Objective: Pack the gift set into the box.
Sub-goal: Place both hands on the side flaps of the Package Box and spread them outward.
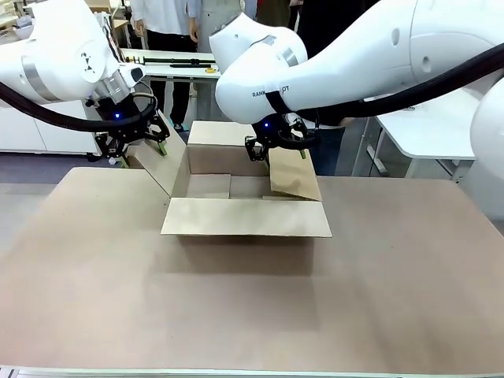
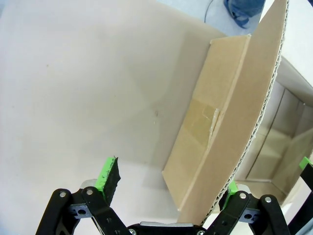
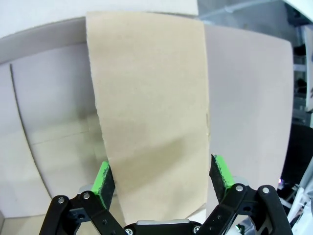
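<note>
The brown cardboard box point(image 1: 206, 187) stands open at the middle of the table, its right flap tipped inward over the opening and the other three spread. My left gripper point(image 1: 142, 153) is open and straddles the upright left flap point(image 2: 230, 127), whose corrugated edge runs close to one green pad point(image 2: 232, 187); the other pad point(image 2: 109, 172) stands well clear. My right gripper point(image 1: 277, 151) is open too, with the right flap point(image 3: 151, 112) lying between its fingers point(image 3: 220, 172) and touching neither. What shows of the box's inside looks bare. The gift set is out of view.
The front flap point(image 1: 246, 217) lies flat toward me and the back flap point(image 1: 216, 132) leans away. The brown table top point(image 1: 236, 307) is bare around the box. People stand beyond the far edge, beside white tables point(image 1: 429, 130).
</note>
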Tool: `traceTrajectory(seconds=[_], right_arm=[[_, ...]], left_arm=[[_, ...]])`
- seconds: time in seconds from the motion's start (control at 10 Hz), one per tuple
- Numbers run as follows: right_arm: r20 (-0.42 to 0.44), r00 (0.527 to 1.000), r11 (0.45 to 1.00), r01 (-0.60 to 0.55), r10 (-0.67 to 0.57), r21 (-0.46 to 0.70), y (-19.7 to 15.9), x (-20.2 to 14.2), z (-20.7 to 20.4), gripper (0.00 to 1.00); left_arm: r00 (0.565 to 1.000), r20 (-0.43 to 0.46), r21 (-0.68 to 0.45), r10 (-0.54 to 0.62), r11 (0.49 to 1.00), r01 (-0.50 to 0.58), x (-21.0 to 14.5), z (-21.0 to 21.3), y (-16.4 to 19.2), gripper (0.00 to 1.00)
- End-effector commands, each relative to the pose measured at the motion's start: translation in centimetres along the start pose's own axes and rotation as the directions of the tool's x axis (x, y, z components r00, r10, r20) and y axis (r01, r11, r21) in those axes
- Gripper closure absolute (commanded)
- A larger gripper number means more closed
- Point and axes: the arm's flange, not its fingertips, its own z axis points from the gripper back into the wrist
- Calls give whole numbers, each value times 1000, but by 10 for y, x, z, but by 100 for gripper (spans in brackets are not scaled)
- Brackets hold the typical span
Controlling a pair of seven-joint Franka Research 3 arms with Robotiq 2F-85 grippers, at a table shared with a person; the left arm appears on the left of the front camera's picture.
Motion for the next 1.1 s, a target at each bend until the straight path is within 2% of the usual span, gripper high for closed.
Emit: traceTrajectory(seconds=[0.0, 0.2, 0.5, 1.0], right_arm=[[19, 1000, 1000, -13, 14, -22, -8, -10, -3, 0], [0, 999, 999, -44, 44, 4, 1, -11, -10, 0], [11, 1000, 999, -25, 25, -46, -5, -14, -8, 0], [55, 998, 999, 13, -11, -44, -75, -25, 26, 0]], left_arm=[[1000, -2, 15, 13, 1000, -13, 0, 1, -1, 0], [1000, -2, 15, 13, 1000, -13, 0, 1, -1, 0], [1000, -2, 15, 13, 1000, -13, 0, 1, -1, 0], [1000, -2, 15, 13, 1000, -13, 0, 1, -1, 0]])
